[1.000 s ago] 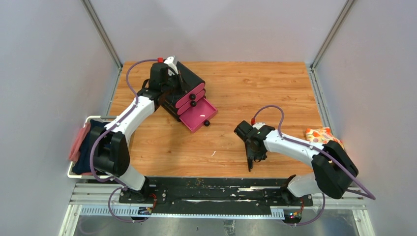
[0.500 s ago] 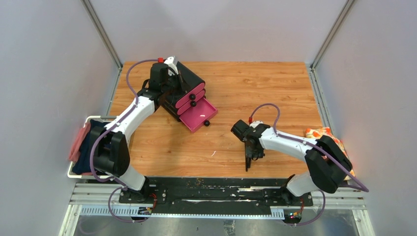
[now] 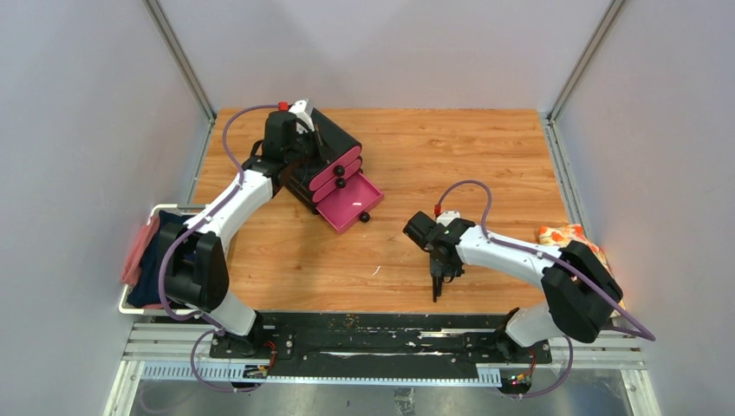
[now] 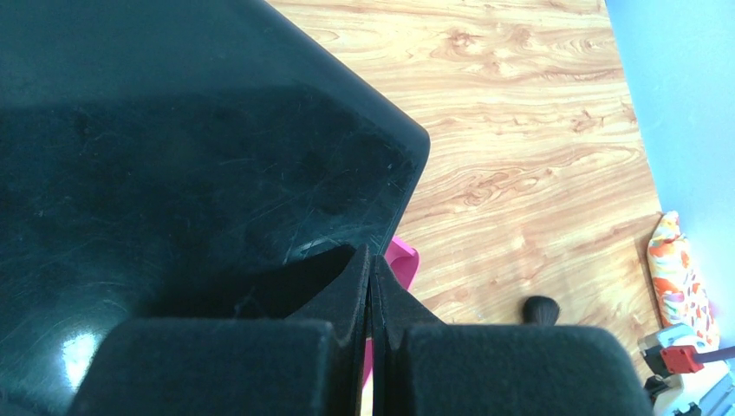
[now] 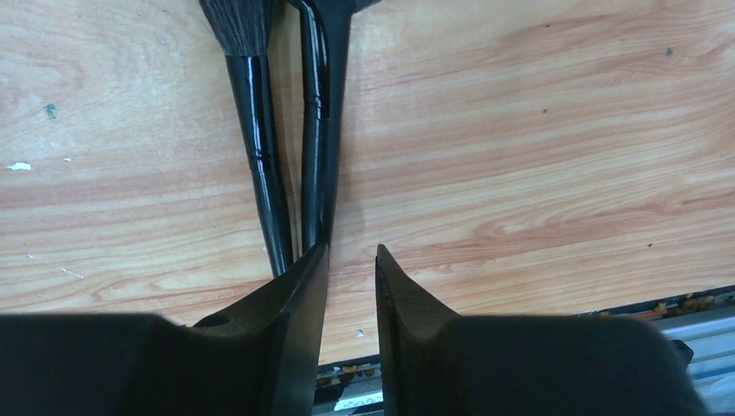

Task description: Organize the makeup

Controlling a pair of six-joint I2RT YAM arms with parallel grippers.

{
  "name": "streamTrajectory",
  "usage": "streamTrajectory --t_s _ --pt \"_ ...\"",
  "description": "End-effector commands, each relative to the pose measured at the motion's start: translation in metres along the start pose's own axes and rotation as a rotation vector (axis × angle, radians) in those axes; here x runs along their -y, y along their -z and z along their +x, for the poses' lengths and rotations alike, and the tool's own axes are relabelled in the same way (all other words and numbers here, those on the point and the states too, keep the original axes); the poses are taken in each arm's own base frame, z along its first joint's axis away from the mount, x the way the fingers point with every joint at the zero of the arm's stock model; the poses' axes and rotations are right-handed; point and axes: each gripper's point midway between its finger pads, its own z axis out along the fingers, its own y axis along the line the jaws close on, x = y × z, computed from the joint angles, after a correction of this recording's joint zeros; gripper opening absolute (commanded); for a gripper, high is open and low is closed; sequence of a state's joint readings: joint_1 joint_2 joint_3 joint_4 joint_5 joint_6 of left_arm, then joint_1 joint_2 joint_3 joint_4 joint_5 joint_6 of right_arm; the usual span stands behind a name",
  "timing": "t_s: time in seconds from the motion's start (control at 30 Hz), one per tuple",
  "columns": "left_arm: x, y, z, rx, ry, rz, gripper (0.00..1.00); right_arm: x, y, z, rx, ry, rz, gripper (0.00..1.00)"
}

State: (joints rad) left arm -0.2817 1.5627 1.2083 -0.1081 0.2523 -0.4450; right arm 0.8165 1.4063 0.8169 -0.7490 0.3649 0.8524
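Observation:
Two black long-handled brushes [image 5: 260, 156] lie side by side on the wooden table, bristles pointing away from me. My right gripper [image 5: 351, 253] hovers over their handle ends, jaws slightly apart with only bare table in the gap; its left finger [image 5: 299, 295] covers the handle tips. In the top view the right gripper [image 3: 438, 277] is near the table's front edge, a brush handle [image 3: 434, 293] poking out below it. My left gripper [image 4: 370, 260] is shut and empty, resting on the black box [image 4: 191, 156]. The sponges, case and tube are out of view.
The black box with pink drawers [image 3: 325, 165] stands at the back left, its bottom drawer [image 3: 351, 204] pulled open. An orange floral cloth [image 3: 563, 236] lies at the right edge. A wire basket with red and dark cloth [image 3: 143, 256] hangs off the left edge.
My right gripper has shifted a little. The left arm has not moved.

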Motion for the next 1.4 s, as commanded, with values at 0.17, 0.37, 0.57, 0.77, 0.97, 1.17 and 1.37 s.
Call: streamTrajectory --t_s 0.17,0.37,0.57,0.77,0.97,1.17,1.37 --pt "-0.033 0.0 0.062 -0.191 0.041 -0.099 0.0 -0.026 -0.003 -0.001 -0.001 0.001 -0.077 0.3" --pt "-0.033 0.0 0.062 -0.191 0.044 -0.096 0.0 -0.032 -0.015 0.009 -0.052 0.012 -0.075 0.3" --pt "-0.034 0.0 0.062 -0.191 0.038 -0.1 0.0 -0.032 -0.023 0.016 -0.069 0.004 -0.07 0.28" --pt "-0.034 -0.001 0.064 -0.194 0.045 -0.097 0.0 -0.03 -0.031 0.021 -0.089 0.014 -0.034 0.0" --pt "-0.034 0.002 0.061 -0.189 0.033 -0.107 0.0 -0.027 -0.008 -0.004 0.013 0.017 -0.028 0.0" --pt "-0.033 0.001 0.06 -0.188 0.041 -0.104 0.0 -0.062 0.056 -0.055 0.173 0.101 -0.243 0.0" --pt "-0.033 0.003 0.058 -0.185 0.037 -0.107 0.0 -0.128 0.105 -0.08 0.147 0.2 -0.524 0.0"
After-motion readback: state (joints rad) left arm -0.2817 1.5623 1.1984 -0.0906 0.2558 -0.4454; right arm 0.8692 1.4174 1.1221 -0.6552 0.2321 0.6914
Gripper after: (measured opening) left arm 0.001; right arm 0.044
